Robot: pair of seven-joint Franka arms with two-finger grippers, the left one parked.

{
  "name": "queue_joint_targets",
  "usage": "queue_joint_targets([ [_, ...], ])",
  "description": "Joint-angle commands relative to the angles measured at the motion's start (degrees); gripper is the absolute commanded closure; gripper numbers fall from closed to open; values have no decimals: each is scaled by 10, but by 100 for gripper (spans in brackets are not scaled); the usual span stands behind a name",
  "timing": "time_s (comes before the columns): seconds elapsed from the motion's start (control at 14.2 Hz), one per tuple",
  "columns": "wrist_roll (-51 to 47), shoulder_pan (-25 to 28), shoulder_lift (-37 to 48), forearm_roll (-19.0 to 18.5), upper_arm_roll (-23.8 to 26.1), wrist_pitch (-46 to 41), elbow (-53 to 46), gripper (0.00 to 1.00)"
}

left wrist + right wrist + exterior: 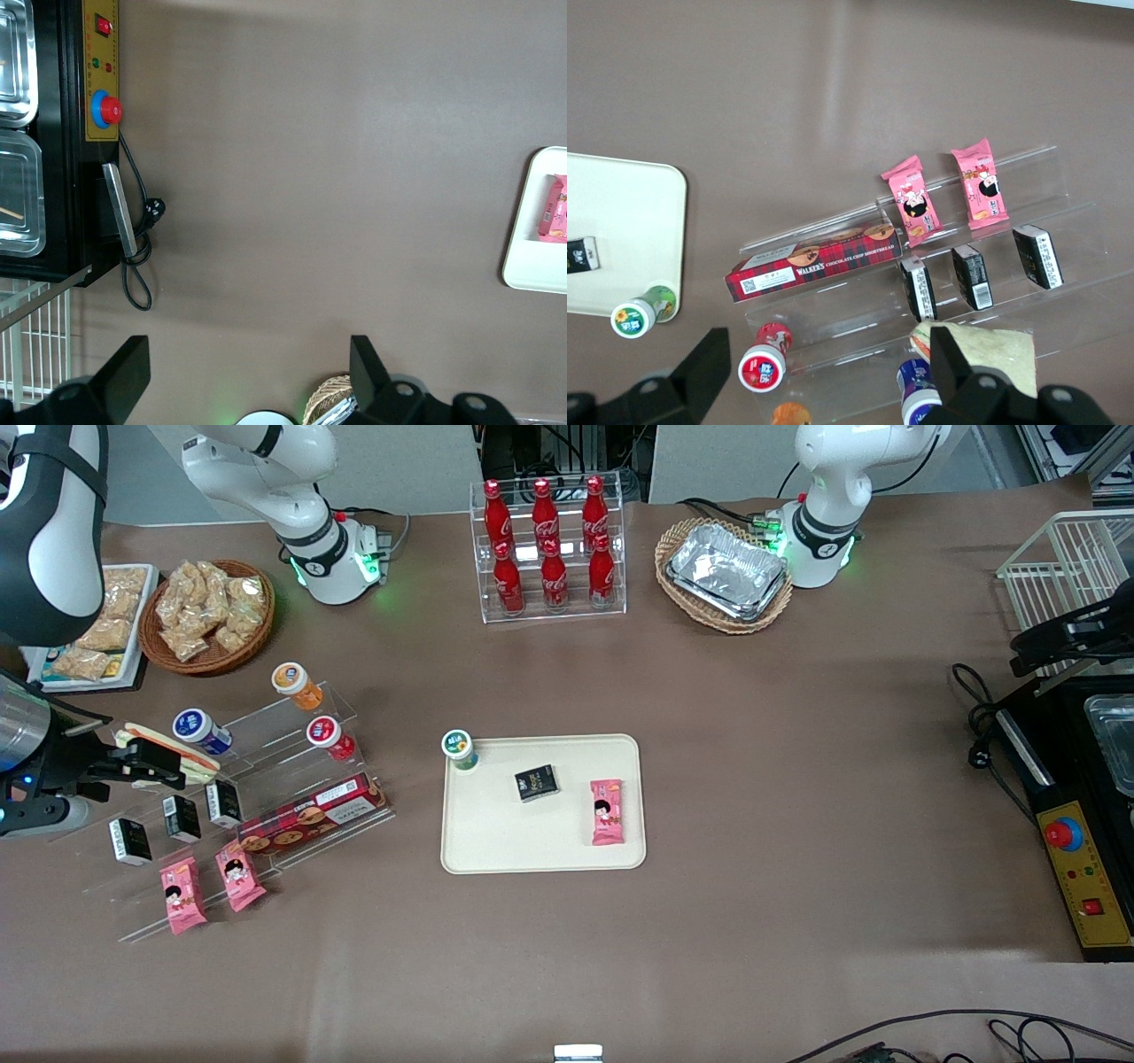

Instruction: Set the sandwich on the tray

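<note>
1. The gripper (133, 766) is open, high above the sandwich (168, 750), which lies on the clear shelf (292, 779) at the working arm's end of the table (797, 779).
2. The tray (496, 841) lies mid-table, well apart, carrying a small cup (459, 747), a black box (537, 783) and a pink packet (607, 811).
</note>
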State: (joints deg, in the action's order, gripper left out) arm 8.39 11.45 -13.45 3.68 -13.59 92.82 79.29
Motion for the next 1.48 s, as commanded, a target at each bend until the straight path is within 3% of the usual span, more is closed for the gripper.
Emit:
queue_joint_targets([
  [0.0,-3,-5,4,12,1,-4,-1,0],
  [0.85,1,-4,12,5,1,-18,14,0],
  [1.41,49,-23,52,-25,-6,-20,65,0],
])
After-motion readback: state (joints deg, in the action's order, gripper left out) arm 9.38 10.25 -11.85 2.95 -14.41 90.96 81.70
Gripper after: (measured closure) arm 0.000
